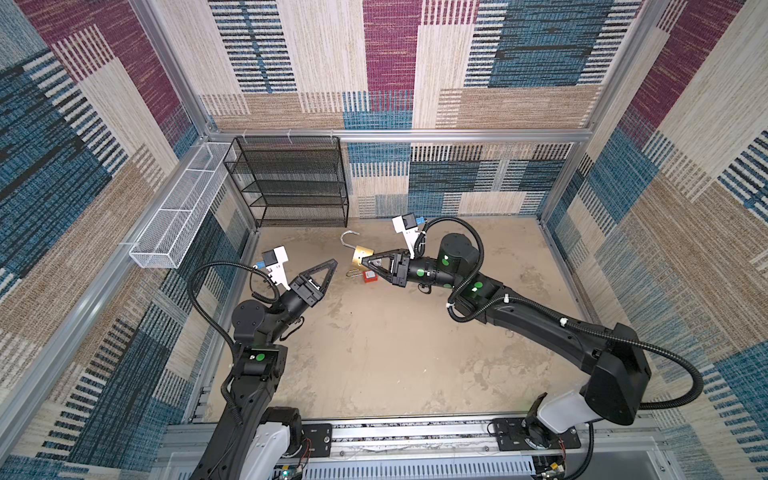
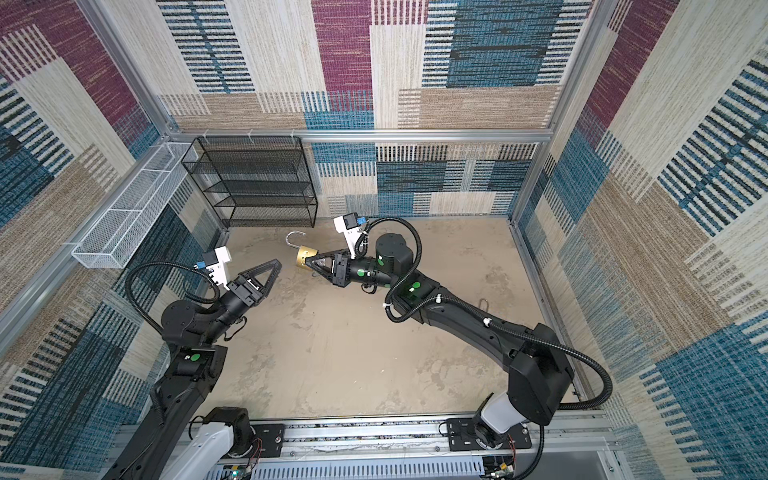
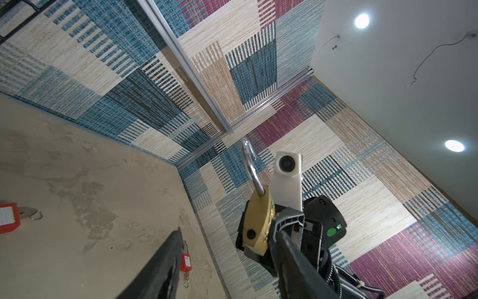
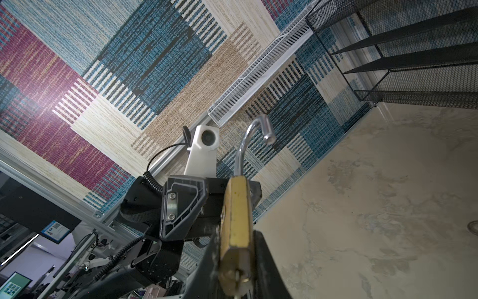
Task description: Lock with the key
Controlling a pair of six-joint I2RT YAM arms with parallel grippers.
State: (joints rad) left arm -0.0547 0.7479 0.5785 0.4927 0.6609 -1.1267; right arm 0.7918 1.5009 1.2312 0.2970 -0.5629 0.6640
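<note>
Brass padlock, shackle open, pinched by right end effector; left end effector spread

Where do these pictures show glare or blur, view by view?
Left wrist view: two ceiling lights burn out to white. Right wrist view: the padlock, near the lens, looks soft at its keyhole end. Both top views: even light, no glare.

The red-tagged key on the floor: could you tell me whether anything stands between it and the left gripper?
Nothing lies on the floor between the left gripper and the red-tagged key in a top view. The right gripper, shut on the brass padlock, hangs over the tag's far edge, though.
</note>
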